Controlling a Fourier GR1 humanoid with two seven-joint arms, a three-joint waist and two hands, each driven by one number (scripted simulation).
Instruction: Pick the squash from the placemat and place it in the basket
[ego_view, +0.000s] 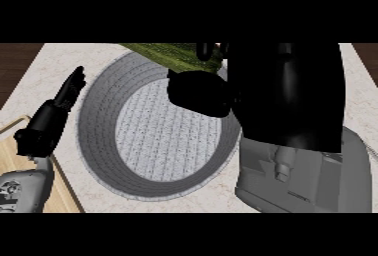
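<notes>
This looks like a kitchen: a pale speckled stone counter (44, 75) with a round grey basket (159, 140) on it.

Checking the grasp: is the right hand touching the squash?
Touching. Head view shows the right hand with fingers curled against the green squash.

The right hand (284, 95) is big and close in the view, up near the counter's far edge, its fingers curled round the squash (173, 54). The left hand (55, 112) rests by the counter's left edge, fingers straight, pointing up.
</notes>
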